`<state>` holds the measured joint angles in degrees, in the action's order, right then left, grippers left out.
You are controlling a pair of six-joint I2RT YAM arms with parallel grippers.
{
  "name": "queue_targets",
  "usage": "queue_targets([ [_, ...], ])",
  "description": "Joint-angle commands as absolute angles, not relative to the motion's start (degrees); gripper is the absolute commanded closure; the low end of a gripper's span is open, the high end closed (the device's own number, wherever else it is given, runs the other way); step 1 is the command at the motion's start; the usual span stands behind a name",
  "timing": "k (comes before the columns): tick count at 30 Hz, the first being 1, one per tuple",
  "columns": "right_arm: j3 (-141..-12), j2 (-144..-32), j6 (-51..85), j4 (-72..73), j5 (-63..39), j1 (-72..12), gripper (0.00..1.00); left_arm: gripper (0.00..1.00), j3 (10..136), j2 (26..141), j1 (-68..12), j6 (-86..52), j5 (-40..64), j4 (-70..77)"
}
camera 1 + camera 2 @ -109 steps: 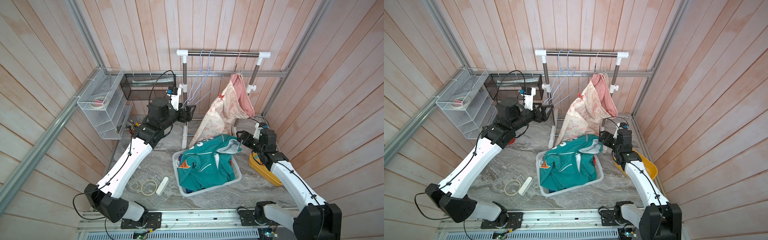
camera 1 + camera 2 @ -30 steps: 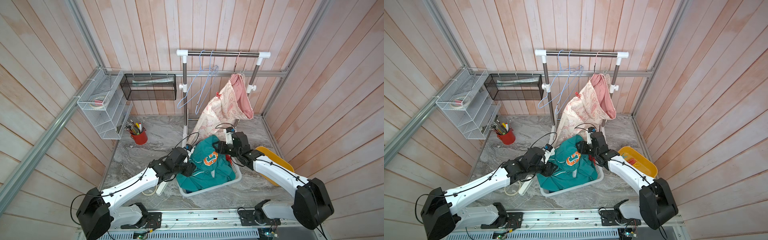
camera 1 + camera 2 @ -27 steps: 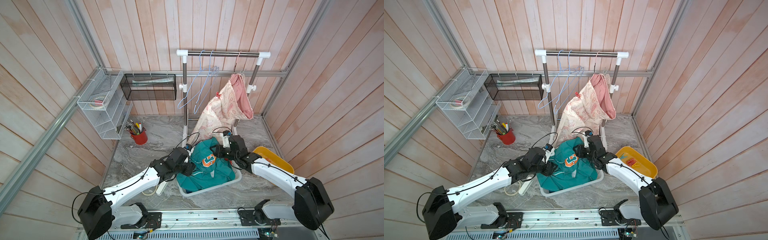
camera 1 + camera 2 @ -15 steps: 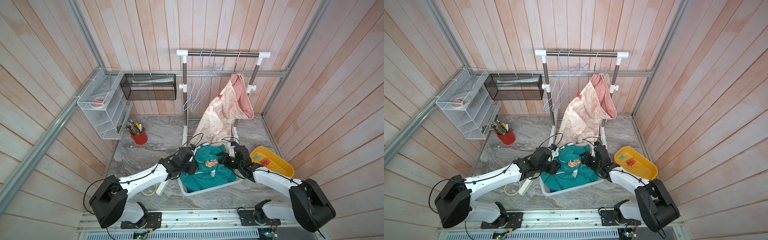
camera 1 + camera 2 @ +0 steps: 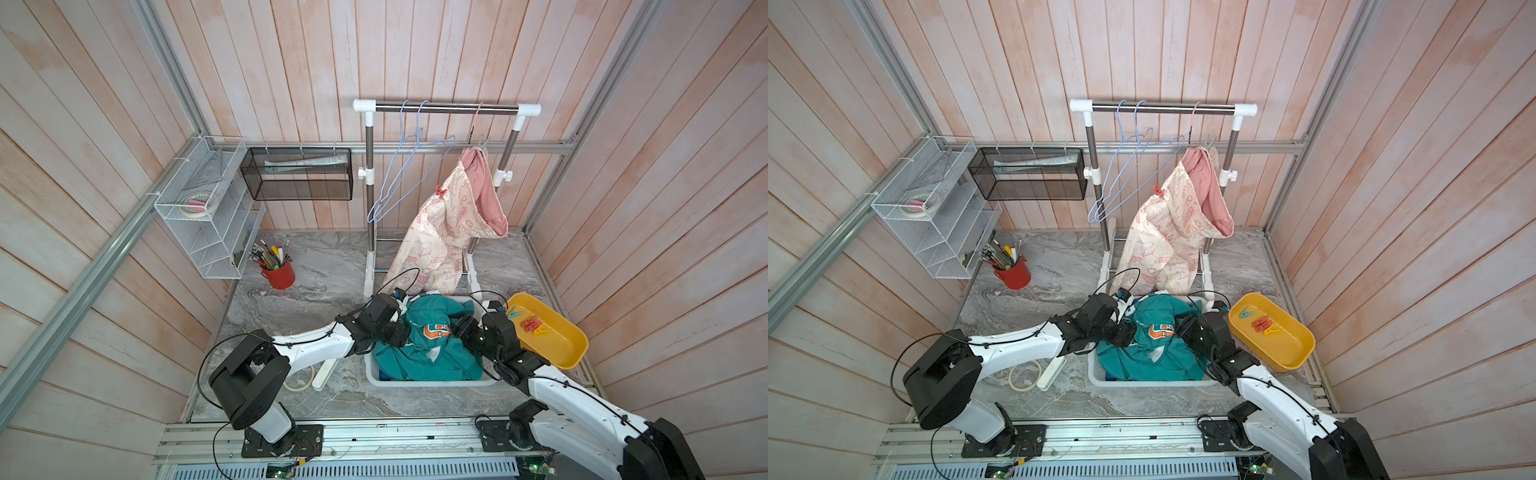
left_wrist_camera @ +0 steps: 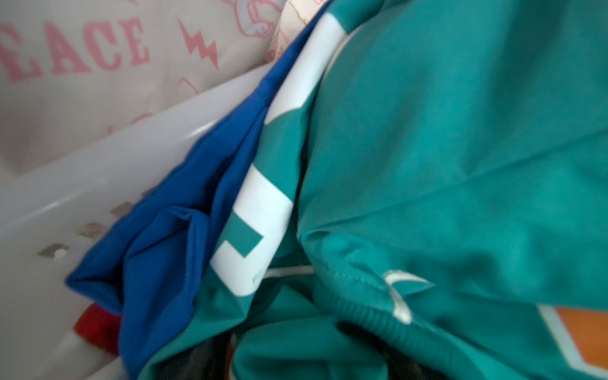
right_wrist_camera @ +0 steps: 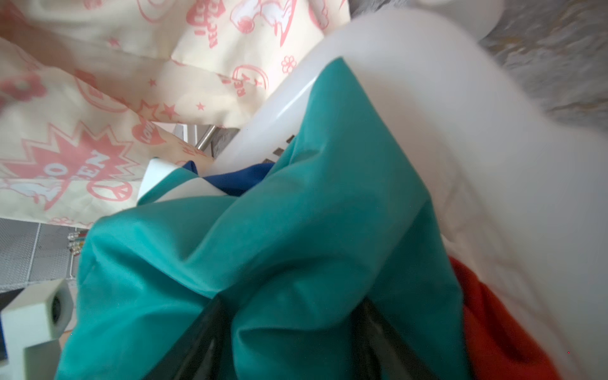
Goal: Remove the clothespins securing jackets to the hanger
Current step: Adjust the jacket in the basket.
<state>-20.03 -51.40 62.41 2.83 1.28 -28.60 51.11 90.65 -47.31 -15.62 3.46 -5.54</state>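
The teal jacket (image 5: 428,345) lies bunched inside the basket, over the blue jacket (image 6: 171,237). Both arms have come down to it. The left arm lies low and stretched from its near-left base, its wrist bent over the basket's left rim. The right arm reaches from the near right over the right rim.

The left gripper (image 5: 401,332) and right gripper (image 5: 459,330) press into the teal cloth from each side. The right fingers (image 7: 204,329) stand apart with cloth between them, but I cannot tell whether either gripper pinches.

The cream jacket (image 5: 440,232) hangs on the far rack (image 5: 446,109), with one clothespin (image 5: 439,191) on its shoulder. More clothespins (image 5: 531,324) lie in the yellow tray (image 5: 569,353), right of the basket.
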Motion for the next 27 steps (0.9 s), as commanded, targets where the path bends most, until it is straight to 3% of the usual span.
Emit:
queue_targets([
  [1,-21.51,-47.57,62.54,-11.81,10.55,-28.64,0.32,0.21,50.59,85.79,-46.34,-14.68,2.45,-7.92],
  [7,-28.70,-43.31,56.57,-16.26,17.09,-28.65,0.25,0.06,50.74,73.03,-43.92,-13.42,5.39,-13.11],
  [17,-40.59,-52.40,41.55,-8.87,13.49,-32.04,0.24,0.02,55.25,61.60,-37.90,-11.06,11.00,-20.96],
  [27,-44.74,-72.60,40.15,-8.36,5.49,-32.43,0.41,0.00,58.99,63.01,-36.10,-10.80,11.40,-19.75],
])
